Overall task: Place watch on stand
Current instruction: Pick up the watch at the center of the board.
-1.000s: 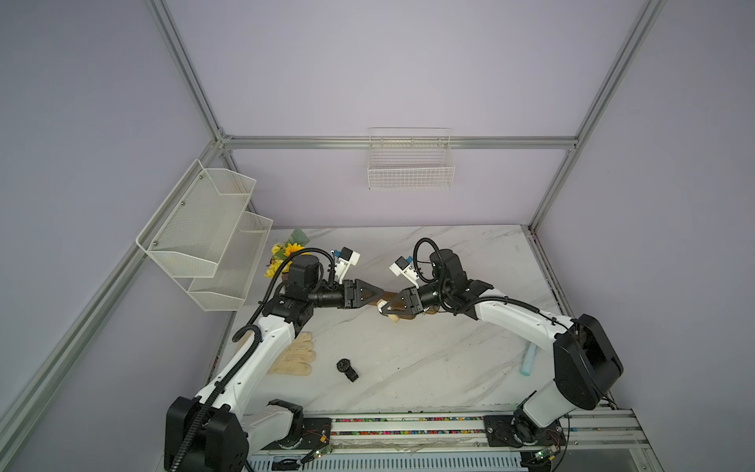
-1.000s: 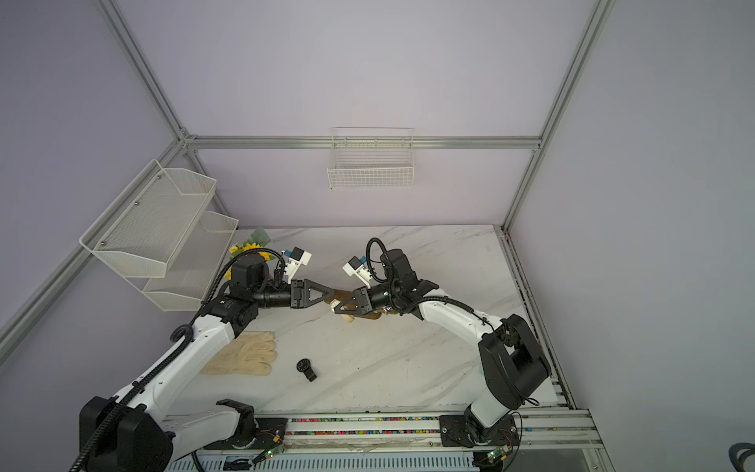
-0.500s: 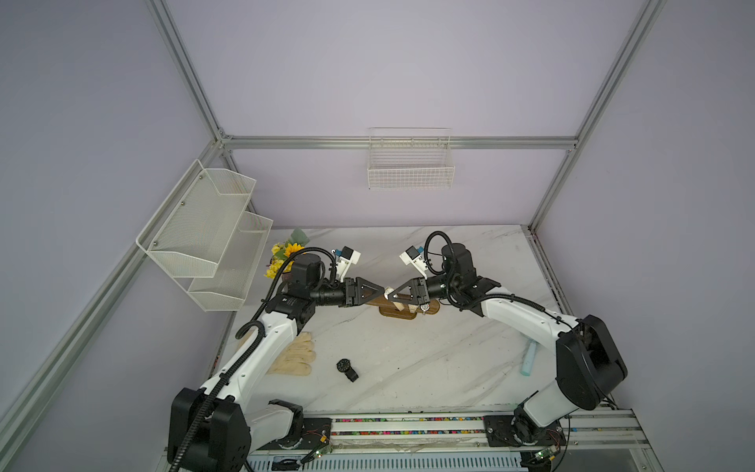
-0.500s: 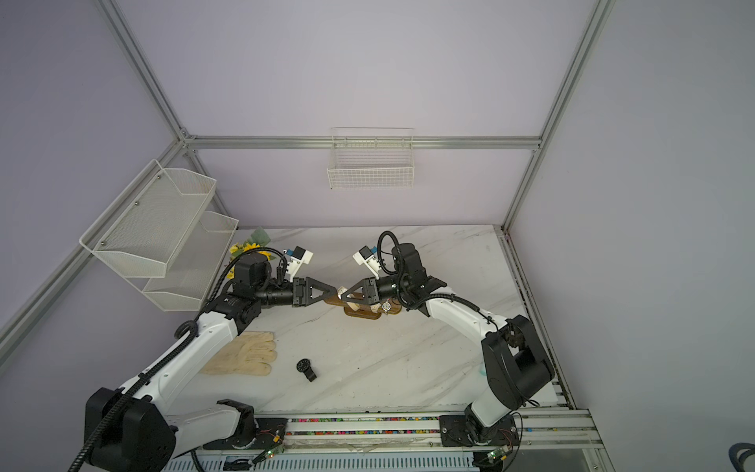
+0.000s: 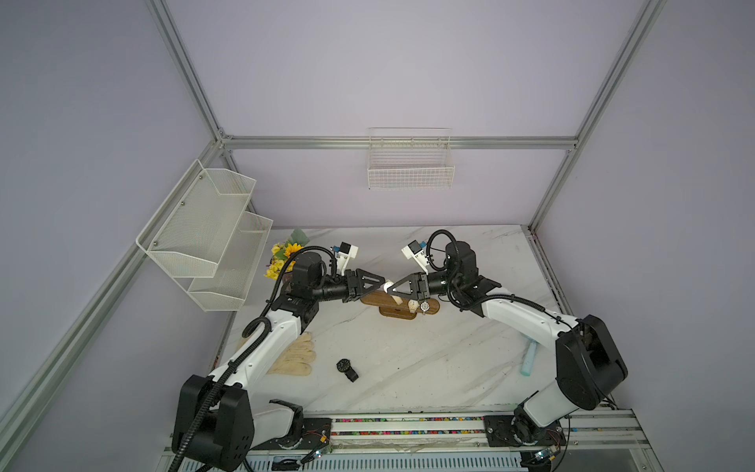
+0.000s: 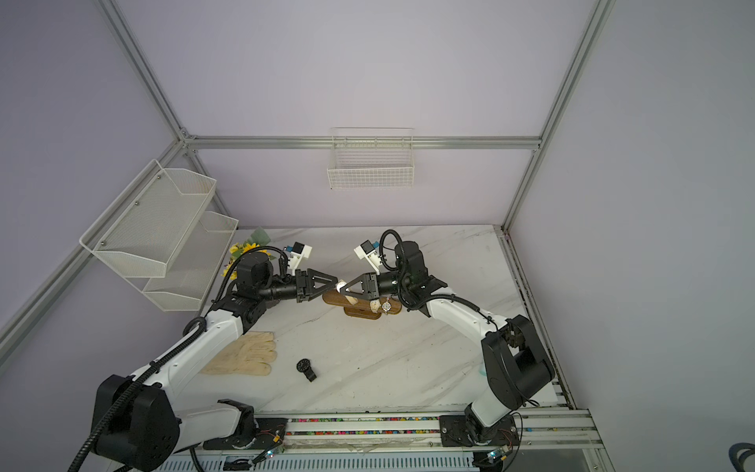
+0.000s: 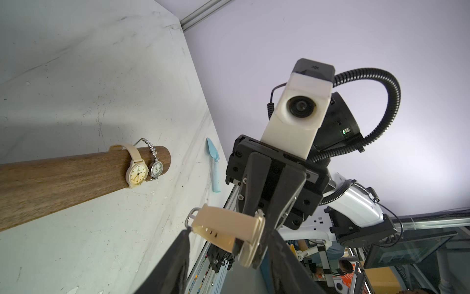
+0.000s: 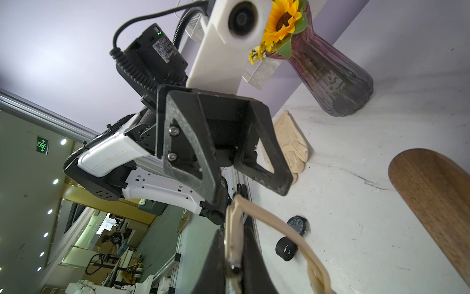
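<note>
1. Since the earlier frame your right gripper [image 5: 389, 289] has swung up and across, carrying the beige-strap watch [image 7: 226, 226] to meet the left gripper [image 8: 250, 189] tip to tip. The left jaws have narrowed.
2. Your right jaws are clamped on the watch by its case. The left jaws stand apart at the case too and are not yet pinching it.
3. That watch hangs in the air above the stand [image 7: 63, 178], near the bar's left end. It is not on the bar, so this reads as a two-handed regrip before threading. I cannot tell whether the strap is buckled.
4. A cream-dial watch [image 7: 136, 175] and a silver bracelet watch [image 7: 156, 169] already hang side by side at the bar's right end, so only the left end is free.
5. Your left gripper hovers over that free end and will likely have to clear it.
6. The black watch [image 5: 346, 367], gloves [image 5: 296, 357], sunflower vase [image 8: 330, 76] and turquoise scoop [image 7: 214, 163] lie well apart on the table [image 5: 429, 359].
</note>
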`<act>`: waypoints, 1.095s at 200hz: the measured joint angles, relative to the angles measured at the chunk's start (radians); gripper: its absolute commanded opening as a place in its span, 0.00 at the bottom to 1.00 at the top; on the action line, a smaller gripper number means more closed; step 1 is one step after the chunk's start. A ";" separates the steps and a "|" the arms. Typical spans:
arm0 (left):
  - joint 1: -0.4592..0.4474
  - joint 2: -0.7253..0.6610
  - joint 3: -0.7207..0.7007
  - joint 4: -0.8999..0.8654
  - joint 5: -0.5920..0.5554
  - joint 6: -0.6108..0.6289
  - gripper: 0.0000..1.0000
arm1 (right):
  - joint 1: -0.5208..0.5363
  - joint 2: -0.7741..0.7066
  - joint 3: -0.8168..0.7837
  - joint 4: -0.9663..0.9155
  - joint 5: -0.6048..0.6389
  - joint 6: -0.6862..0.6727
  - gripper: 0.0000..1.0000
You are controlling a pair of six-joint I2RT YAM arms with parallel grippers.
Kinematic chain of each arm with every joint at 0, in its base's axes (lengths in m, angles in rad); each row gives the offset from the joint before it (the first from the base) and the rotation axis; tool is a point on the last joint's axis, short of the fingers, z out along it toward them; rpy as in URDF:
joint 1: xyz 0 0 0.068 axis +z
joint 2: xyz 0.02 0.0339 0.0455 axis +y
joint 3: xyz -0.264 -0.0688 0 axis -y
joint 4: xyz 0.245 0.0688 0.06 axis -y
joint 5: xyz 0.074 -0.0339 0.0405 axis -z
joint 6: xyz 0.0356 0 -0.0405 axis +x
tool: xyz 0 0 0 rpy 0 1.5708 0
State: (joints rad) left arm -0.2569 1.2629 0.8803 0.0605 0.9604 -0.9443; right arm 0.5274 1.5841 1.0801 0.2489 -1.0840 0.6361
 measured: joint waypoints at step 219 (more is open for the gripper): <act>-0.043 0.090 -0.013 0.259 -0.057 -0.277 0.38 | 0.047 0.071 0.028 0.112 0.139 -0.005 0.09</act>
State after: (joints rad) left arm -0.3004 1.3533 0.8673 0.3195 0.9031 -1.2209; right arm 0.5743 1.6554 1.1080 0.3607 -0.9447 0.6315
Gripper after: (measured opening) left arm 0.392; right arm 0.121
